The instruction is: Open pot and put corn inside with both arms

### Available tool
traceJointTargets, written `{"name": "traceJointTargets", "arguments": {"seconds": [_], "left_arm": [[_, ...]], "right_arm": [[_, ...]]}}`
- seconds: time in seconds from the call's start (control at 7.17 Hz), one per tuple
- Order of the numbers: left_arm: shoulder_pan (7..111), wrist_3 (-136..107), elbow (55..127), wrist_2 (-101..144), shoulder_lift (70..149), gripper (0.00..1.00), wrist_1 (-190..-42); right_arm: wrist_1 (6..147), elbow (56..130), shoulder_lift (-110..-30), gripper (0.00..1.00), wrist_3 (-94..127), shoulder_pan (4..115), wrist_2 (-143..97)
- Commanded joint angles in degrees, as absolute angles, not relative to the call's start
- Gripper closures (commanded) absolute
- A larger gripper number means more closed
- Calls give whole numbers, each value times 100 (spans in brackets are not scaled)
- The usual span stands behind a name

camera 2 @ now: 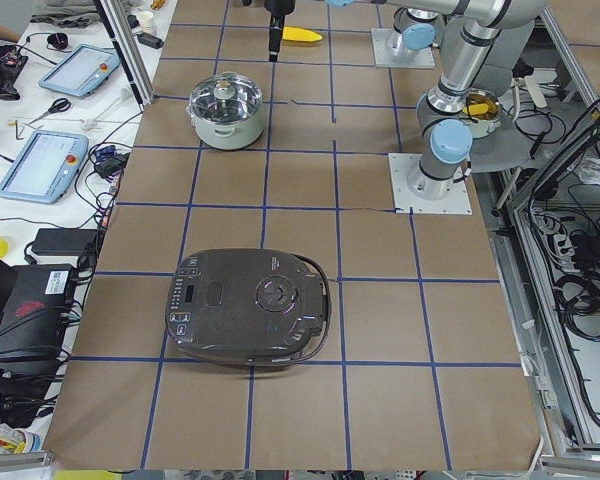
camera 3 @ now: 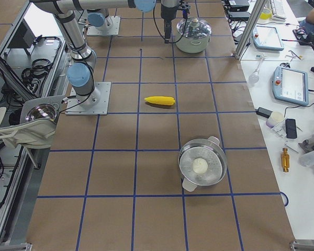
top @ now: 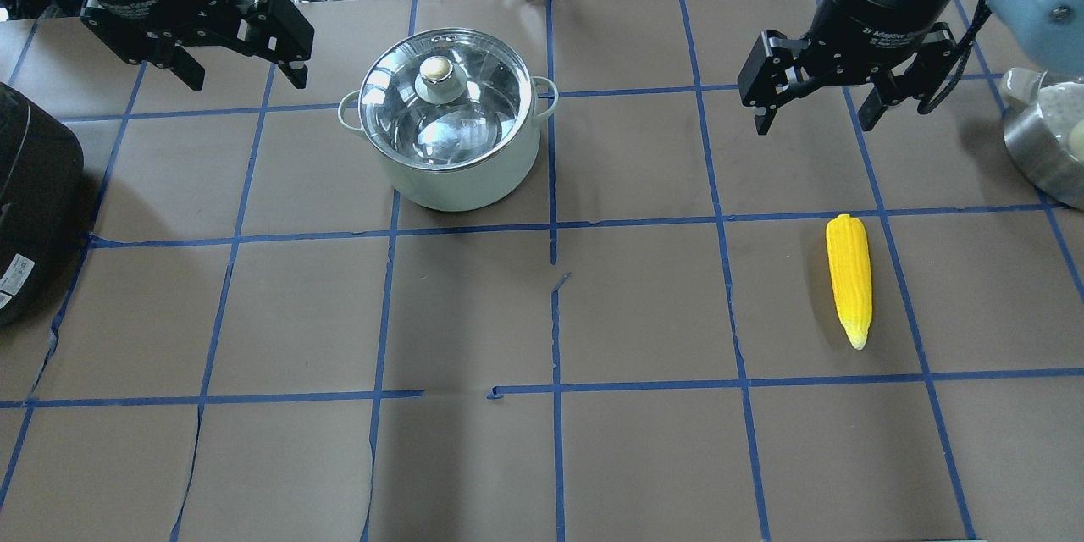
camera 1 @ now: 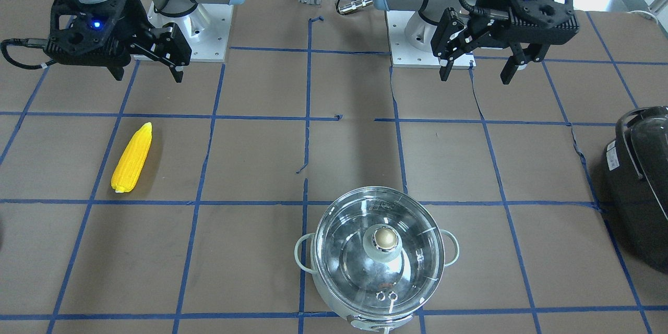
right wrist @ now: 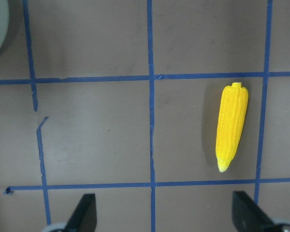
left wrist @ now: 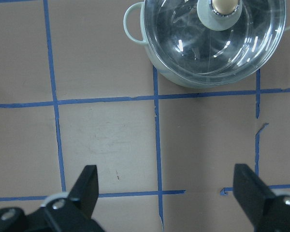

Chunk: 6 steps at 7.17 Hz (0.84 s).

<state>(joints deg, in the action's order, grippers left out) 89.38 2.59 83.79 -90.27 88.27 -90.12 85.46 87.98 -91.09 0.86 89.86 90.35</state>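
Note:
The steel pot [top: 453, 161] stands on the table with its glass lid [camera 1: 355, 240] on and the brass knob [top: 436, 68] upright. It also shows in the left wrist view [left wrist: 203, 58]. My left gripper [top: 246, 85] hangs open and empty above the table, to the left of the pot in the overhead view; it also shows in the front view [camera 1: 475, 78]. The yellow corn [top: 849, 275] lies flat on my right side, also in the right wrist view [right wrist: 231, 125] and the front view [camera 1: 132, 158]. My right gripper [top: 813, 125] hangs open and empty above the table, beyond the corn's blunt end.
A large black appliance [top: 34, 203] sits at the table's left end. A second steel pot [camera 3: 201, 166] with something white inside stands at the right end. The arm bases [camera 1: 188, 26] are bolted at the robot's edge. Blue tape lines grid the brown tabletop.

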Motion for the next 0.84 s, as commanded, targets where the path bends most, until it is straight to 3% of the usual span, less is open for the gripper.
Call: {"name": "traceJointTargets", "arguments": {"seconds": [0.0,0.7], "left_arm": [[8930,255,8376,-9044,8894,0,-9026],[9604,-736,7613,-9000,10411,0,-8239]], "right_arm": [[8526,8798,-9088,0,44,8956,9035],[8525,8946,-8791,0,27,8010,9493]]}}
